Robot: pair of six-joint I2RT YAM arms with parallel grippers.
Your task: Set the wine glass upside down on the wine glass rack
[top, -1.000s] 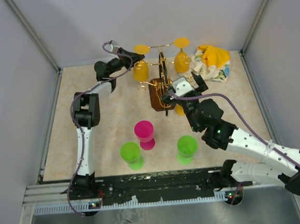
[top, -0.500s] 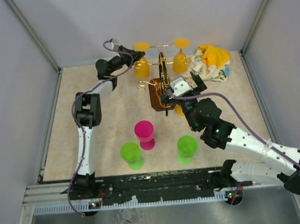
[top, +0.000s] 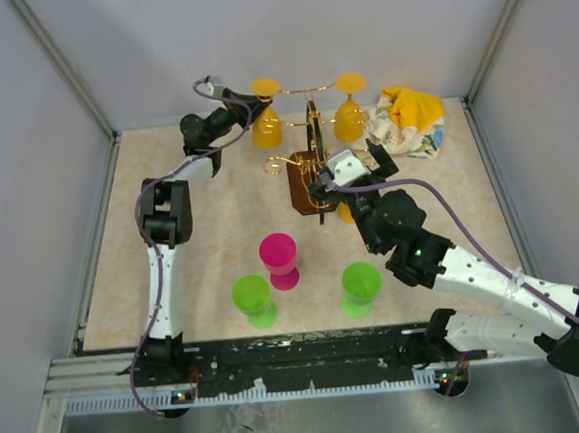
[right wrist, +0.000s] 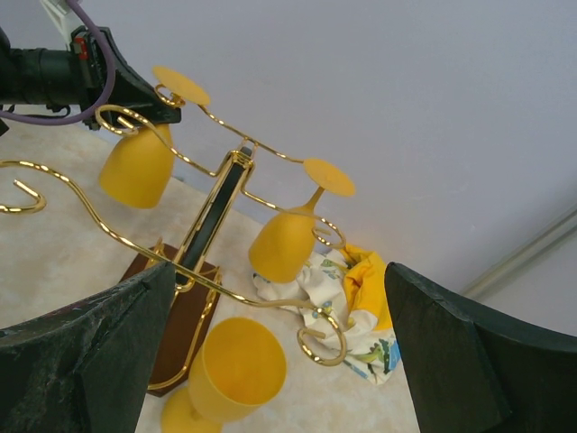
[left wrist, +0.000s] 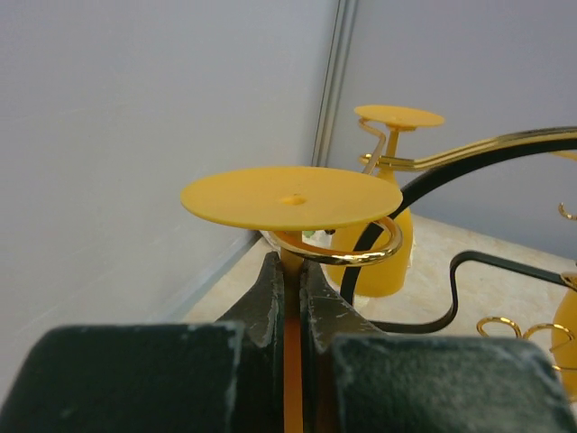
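Observation:
My left gripper [top: 253, 107] is shut on the stem of an upside-down yellow wine glass [top: 266, 128] at the back left arm of the gold wire wine glass rack [top: 312, 124]. In the left wrist view the fingers [left wrist: 270, 289] pinch the stem just under the glass's round foot [left wrist: 290, 197]. A gold hook ring [left wrist: 338, 251] curls around the stem below that foot. A second yellow glass [top: 350, 119] hangs upside down on the rack's right arm. My right gripper [right wrist: 279, 352] is open and empty beside the rack's brown base [top: 301, 191], above an upright yellow glass [right wrist: 236, 368].
A pink glass [top: 278, 254] and two green glasses [top: 253, 296] [top: 361, 282] stand upright at the front of the table. A crumpled yellow and white cloth [top: 409, 117] lies at the back right. Grey walls close in the back and sides.
My left gripper has carried the yellow glass a little left and toward the back wall, at the same height on the rack arm. The right arm has barely moved.

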